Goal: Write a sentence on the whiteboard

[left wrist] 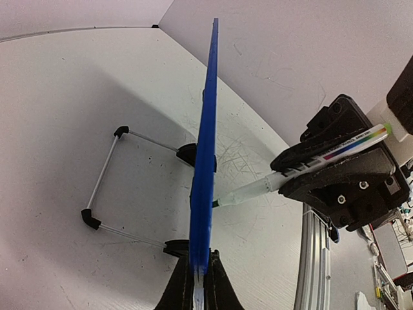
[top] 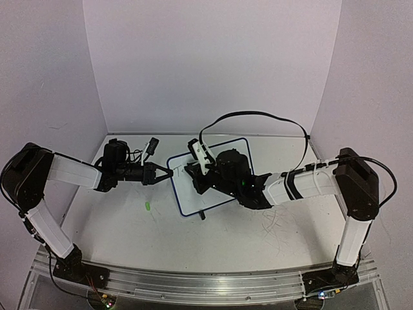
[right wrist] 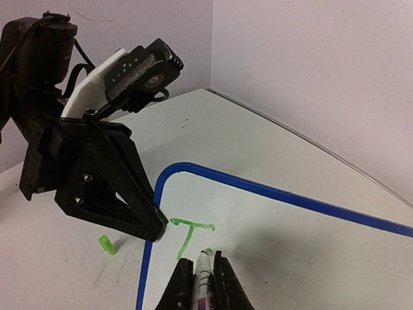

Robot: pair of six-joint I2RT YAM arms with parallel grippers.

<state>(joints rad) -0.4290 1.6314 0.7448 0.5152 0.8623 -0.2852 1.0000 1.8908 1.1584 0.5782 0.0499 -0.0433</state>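
The whiteboard [top: 182, 192] stands tilted at mid-table. It shows edge-on as a blue strip in the left wrist view [left wrist: 205, 161] and as a white face in the right wrist view [right wrist: 290, 252]. Of the sentence, only a green "T" [right wrist: 191, 234] and a small green mark beside it are visible. My left gripper [top: 169, 172] is shut on the board's left edge [left wrist: 199, 274]. My right gripper [top: 195, 177] is shut on a marker [right wrist: 205, 278], whose tip touches the board just right of the "T". The marker also shows in the left wrist view [left wrist: 310, 165].
A green marker cap [top: 148, 206] lies on the table left of the board and also shows in the right wrist view [right wrist: 107, 245]. The board's wire stand with black feet [left wrist: 103, 174] rests behind it. A black cable [top: 258, 116] loops over the right arm. Walls close three sides.
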